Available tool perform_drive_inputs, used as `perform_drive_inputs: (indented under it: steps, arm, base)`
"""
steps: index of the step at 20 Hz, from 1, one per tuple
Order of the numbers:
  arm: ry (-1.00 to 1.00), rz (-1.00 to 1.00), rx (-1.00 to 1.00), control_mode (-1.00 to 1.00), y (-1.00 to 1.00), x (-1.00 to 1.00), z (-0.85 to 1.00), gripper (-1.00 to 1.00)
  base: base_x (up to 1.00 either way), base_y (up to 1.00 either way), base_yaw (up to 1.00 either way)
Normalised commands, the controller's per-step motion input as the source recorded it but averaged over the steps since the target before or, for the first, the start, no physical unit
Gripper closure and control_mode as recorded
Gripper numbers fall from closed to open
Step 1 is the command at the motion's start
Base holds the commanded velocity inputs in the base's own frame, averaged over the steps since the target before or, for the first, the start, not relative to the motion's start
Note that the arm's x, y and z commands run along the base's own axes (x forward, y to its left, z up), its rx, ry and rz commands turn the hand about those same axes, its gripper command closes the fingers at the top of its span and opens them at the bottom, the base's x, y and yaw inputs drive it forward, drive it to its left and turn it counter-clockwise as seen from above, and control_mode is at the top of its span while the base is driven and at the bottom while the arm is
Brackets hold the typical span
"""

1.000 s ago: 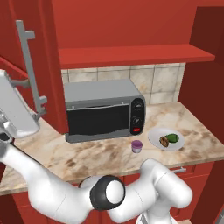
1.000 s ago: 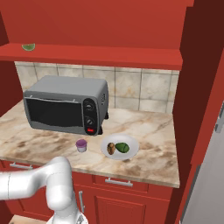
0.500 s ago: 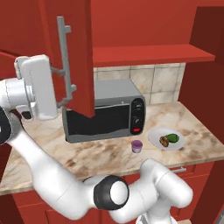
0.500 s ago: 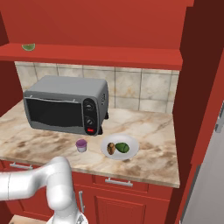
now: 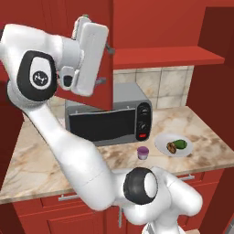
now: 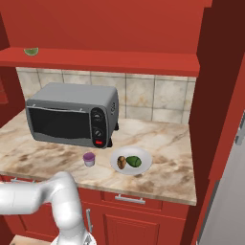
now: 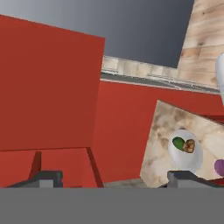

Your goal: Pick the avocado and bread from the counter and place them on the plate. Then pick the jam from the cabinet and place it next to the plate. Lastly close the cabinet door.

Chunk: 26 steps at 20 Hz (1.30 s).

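The pale plate [image 5: 161, 145] [image 6: 145, 157] [image 7: 186, 161] lies on the marble counter [image 5: 36, 160] [image 6: 162, 139] and carries the dark green avocado [image 5: 181, 144] [image 6: 134, 161] [image 7: 178, 143] and the brown bread [image 5: 172, 147] [image 6: 122, 162] [image 7: 189, 145]. Just left of the plate stands the purple jam [image 5: 143, 153] [image 6: 89, 159] [image 7: 220, 166]. High at the left, my gripper [image 5: 105, 65] [image 7: 113, 179] is open against the red cabinet door [image 5: 98, 96] [image 7: 48, 87], its fingers wide apart with nothing between them. The cabinet shelf [image 5: 169, 57] [image 6: 110, 60] runs above the counter.
A grey toaster oven [image 5: 107, 119] [image 6: 72, 115] stands on the counter under the shelf, left of the jam. A small green piece [image 6: 31, 51] lies on the shelf's left end. A tall red panel [image 6: 215, 95] bounds the counter on the right.
My arm has swung up and to the right with the cabinet door, which has turned from wide open to partly across the cabinet front. Plate, food and jam have not moved.
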Motion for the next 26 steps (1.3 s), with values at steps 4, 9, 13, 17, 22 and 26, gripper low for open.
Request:
perform_drive_inputs:
  steps: [4,9,13,17,22,26]
  arm:
    - [0.0,0.19,0.27,-1.0,-1.0,0.52,0.11,-1.0]
    - [0.0,0.24,0.11,-1.0,-0.84,0.83,-0.55,-1.0]
    - [-0.18,0.17,0.01,-1.0,-0.19,1.0,-1.0,-1.0]
    - [-0.24,0.0,0.0,-1.0,0.26,1.0,-1.0,-1.0]
    - [-0.37,-0.05,0.0,-1.0,0.58,1.0,-1.0,-1.0]
    - [-0.45,-0.18,0.0,-1.0,0.6,1.0,-0.77,-1.0]
  base:
    - [0.0,0.0,0.0]
    - [0.0,0.0,0.0]
    - [0.0,0.0,0.0]
    - [0.0,0.0,0.0]
    - [0.0,0.0,0.0]
    - [0.0,0.0,0.0]
